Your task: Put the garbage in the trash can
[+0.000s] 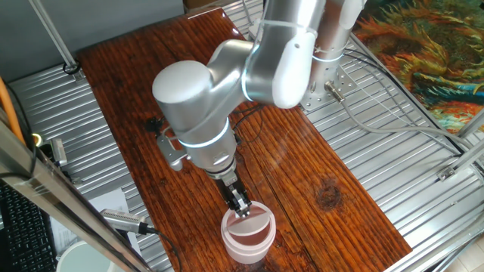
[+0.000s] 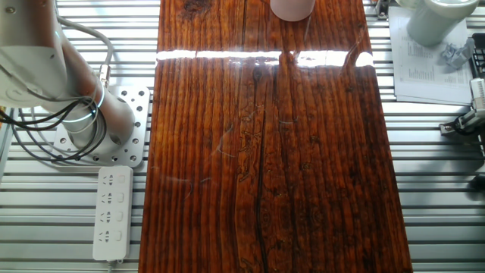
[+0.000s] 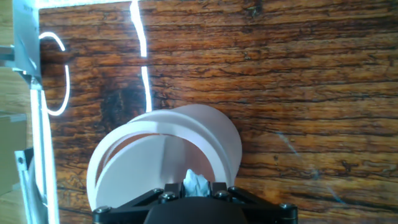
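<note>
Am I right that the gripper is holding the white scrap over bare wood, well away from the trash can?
Not quite. The gripper does hold the garbage, but directly over the trash can, at its lid, not over bare wood. The hand view shows this.

Table point(image 2: 258, 152): dark reddish wood, strong grain, glossy varnish with bright glare streaks; ribbed bare metal surround point(image 2: 439, 189). Arm point(image 1: 227, 83): smooth satin silver shell, gripper point(image 1: 240, 205) black and matt. Trash can point(image 3: 217, 134): smooth matt pale pinkish-white, looks plastic; garbage point(image 3: 196, 183) is crumpled white, paper-like; power strip point(image 2: 112, 212) is white plastic.
</note>
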